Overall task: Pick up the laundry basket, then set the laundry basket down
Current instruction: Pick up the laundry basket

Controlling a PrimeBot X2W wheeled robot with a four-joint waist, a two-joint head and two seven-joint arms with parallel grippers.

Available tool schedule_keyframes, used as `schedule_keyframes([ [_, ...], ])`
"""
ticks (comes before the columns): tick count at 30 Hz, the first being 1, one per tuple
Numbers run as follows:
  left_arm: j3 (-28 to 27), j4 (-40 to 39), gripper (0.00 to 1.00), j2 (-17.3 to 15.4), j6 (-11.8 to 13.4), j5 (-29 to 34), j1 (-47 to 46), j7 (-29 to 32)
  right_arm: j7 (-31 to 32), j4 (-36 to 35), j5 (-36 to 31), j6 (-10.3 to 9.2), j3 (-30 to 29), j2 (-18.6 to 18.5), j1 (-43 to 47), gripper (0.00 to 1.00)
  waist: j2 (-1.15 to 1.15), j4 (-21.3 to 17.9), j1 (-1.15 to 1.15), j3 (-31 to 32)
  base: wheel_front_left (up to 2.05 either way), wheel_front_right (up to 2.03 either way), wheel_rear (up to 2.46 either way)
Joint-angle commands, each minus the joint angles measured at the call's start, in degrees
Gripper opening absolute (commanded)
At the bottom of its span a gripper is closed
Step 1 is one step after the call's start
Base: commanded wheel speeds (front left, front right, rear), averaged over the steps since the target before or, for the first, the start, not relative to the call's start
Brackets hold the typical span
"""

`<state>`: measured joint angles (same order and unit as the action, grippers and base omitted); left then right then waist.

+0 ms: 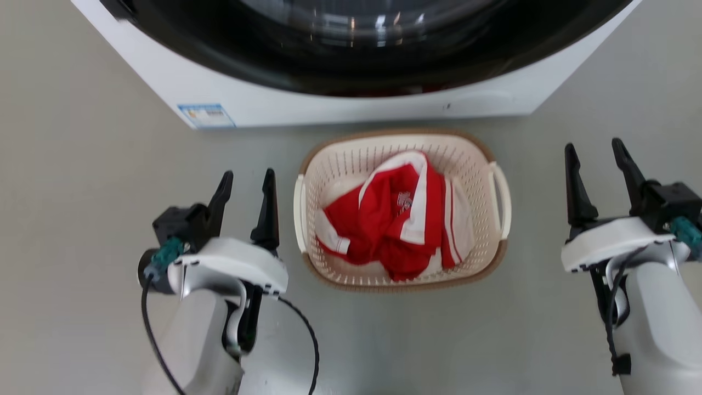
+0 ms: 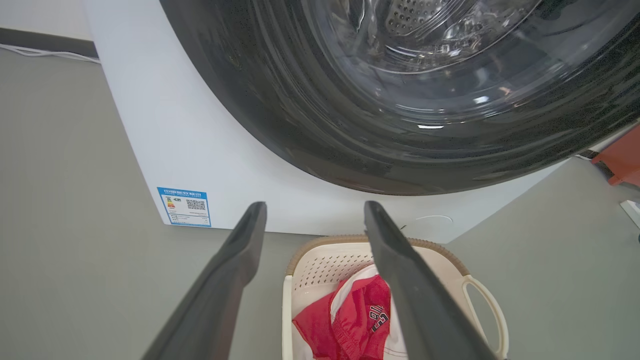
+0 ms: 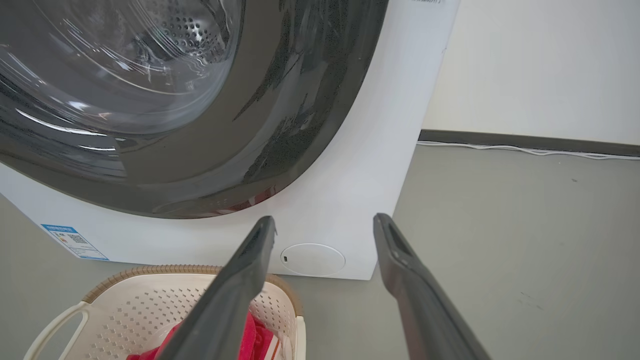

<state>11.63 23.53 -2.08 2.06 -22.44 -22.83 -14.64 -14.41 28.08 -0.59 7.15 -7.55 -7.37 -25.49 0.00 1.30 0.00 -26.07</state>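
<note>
The laundry basket (image 1: 340,164) stands on the grey floor just in front of the washing machine; it is cream with perforated walls, a brown woven-look rim and a white loop handle on each side. A red and white garment (image 1: 395,219) lies crumpled inside it. My left gripper (image 1: 247,182) is open, its fingers just left of the basket's left handle and not touching it. Well to the right of the right handle, my right gripper (image 1: 596,151) stands open and empty. The basket (image 2: 325,265) shows under the left fingers and the basket (image 3: 150,295) at the right wrist view's lower left.
The white washing machine (image 1: 351,101) with its big dark round door stands right behind the basket. An orange object (image 2: 622,160) and a white item sit on the floor at the far right of the left wrist view. A white cable (image 3: 525,149) runs along the wall's base.
</note>
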Motion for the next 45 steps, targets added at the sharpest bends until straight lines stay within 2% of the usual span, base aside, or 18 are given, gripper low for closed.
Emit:
schedule_keyframes([
  [1, -1.17, -0.39, 1.00, -0.79, 0.85, -0.71, -2.00, -0.36, -0.59, -0.55, -0.39, 0.34, 1.05, -0.02, -1.12, 1.00, 0.00, 0.21, 0.00, -3.04, 0.00, 0.00, 0.00],
  [9, 1.64, 4.76, 1.00, -0.79, 1.96, -2.22, -8.72, -0.36, -0.59, 4.05, -1.80, 0.34, 0.76, -0.40, -5.90, 1.00, 0.00, 0.41, 0.00, -9.50, 0.00, 0.00, 0.00],
  [22, 6.32, 11.02, 1.00, -0.79, 3.51, -5.18, -15.29, -0.36, -0.59, 16.09, -3.92, 0.34, -1.96, 0.55, -12.56, 1.00, 0.00, -0.03, 0.00, -17.45, 0.00, 0.00, 0.00],
  [45, 11.26, 14.41, 1.00, -0.79, 5.43, -8.42, -21.04, -0.36, -0.59, 17.12, -3.44, 0.34, 2.81, 0.96, -18.24, 1.00, 0.00, 0.16, 0.00, -26.42, 0.00, 0.00, 0.00],
])
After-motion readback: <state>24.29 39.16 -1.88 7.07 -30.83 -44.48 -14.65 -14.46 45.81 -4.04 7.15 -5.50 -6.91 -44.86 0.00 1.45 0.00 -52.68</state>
